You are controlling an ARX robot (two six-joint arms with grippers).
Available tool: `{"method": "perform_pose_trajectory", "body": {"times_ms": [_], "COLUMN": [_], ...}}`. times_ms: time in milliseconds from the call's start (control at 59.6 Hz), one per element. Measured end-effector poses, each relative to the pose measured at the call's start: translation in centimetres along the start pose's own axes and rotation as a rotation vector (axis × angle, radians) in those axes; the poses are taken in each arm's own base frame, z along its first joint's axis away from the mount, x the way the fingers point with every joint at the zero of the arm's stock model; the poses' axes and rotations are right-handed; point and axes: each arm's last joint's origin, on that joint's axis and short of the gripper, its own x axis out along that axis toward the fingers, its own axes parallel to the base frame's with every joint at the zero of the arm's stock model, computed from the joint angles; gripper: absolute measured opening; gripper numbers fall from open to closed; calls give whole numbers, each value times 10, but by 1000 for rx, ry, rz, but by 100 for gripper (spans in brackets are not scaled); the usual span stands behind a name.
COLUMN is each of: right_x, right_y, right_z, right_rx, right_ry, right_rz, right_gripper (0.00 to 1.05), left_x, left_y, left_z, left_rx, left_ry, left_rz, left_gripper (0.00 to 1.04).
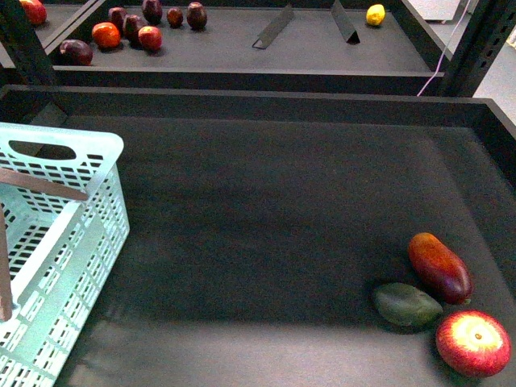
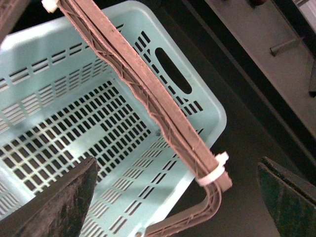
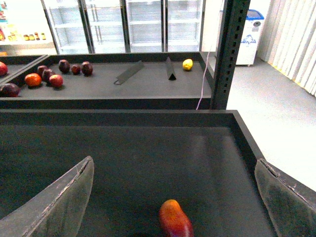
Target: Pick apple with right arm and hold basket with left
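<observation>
1. My right gripper is spread wide and grips nothing, poised over the dark tray near the long red-orange fruit.
2. My left gripper is also wide open and empty over the basket, above its brown handle.
3. The apple lies in the tray's near right corner, just beside the green fruit, well apart from the basket.

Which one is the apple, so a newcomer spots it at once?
Look at the near dark tray, front right corner, where three fruits cluster. The apple is nearest: round, red, with a cream patch, unlike the elongated red-orange fruit and dark green oval fruit.
</observation>
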Motion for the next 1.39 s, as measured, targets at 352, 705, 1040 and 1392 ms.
{"method": "perform_pose_trajectory", "body": {"times_ms": [352, 705, 1040, 1392], "right_x": [0, 0, 0, 0], "right_y": [0, 0, 0, 0], "right_z": [0, 0, 0, 0], "right_rx": [0, 0, 0, 0], "right_ry": [0, 0, 0, 0], "right_rz": [0, 0, 0, 0], "right_gripper": [96, 96, 96, 96], "left_x": [84, 125, 126, 83], "left_y": [0, -14, -19, -38], "left_z": [27, 29, 20, 19], "left_rx": [-284, -408, -443, -438], "left_ry": [84, 112, 144, 153], "left_rz": [37, 84, 164, 136], "left_gripper": [97, 97, 45, 19]}}
